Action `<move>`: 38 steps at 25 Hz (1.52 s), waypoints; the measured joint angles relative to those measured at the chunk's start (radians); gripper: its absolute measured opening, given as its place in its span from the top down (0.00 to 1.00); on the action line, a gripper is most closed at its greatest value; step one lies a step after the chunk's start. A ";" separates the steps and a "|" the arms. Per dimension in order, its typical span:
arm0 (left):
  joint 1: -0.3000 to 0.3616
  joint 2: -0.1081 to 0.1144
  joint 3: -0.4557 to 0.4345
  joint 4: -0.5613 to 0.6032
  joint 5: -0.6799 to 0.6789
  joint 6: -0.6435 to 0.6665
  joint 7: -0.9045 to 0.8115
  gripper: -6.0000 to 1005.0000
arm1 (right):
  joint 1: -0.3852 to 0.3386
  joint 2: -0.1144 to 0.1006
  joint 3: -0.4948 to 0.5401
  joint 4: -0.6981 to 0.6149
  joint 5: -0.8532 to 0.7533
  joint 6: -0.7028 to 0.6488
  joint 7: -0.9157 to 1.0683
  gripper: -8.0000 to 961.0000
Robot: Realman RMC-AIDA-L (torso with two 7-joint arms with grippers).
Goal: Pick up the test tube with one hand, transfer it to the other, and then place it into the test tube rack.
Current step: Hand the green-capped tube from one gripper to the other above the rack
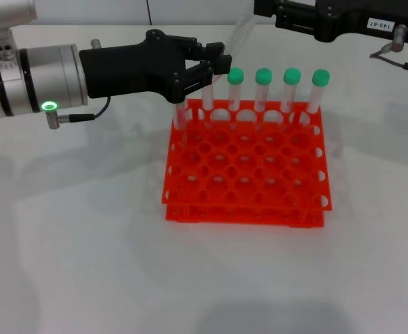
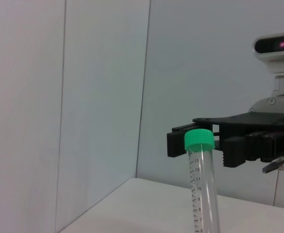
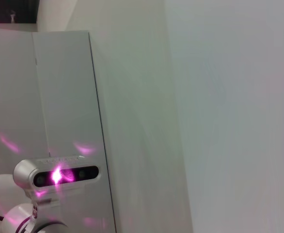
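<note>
Pincer, left [image 1: 214,66]: black, fingers closed on the test tube [image 1: 208,97] near its bottom, over the back-left corner of the test tube rack [image 1: 246,163]. Tube: light, stiff, smooth clear plastic (likely slippery); best held just below the cap. Pincer, right [image 1: 329,17]: parked far back, finger state indiscernible. 4 green-capped tubes [image 1: 277,90] in rear row. Tabletop [image 1: 85,243]: plain white, roomy.

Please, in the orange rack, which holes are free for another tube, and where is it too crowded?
The test tube rack is free in its middle and near rows. The far row is crowded: four green-capped tubes stand there, and the left gripper hangs over the far left corner, by two more tubes. The right gripper is above the far edge.
</note>
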 joint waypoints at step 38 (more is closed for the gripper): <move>0.004 -0.003 -0.001 0.000 0.000 0.000 0.000 0.78 | 0.023 0.000 0.000 0.026 0.000 0.012 0.011 0.69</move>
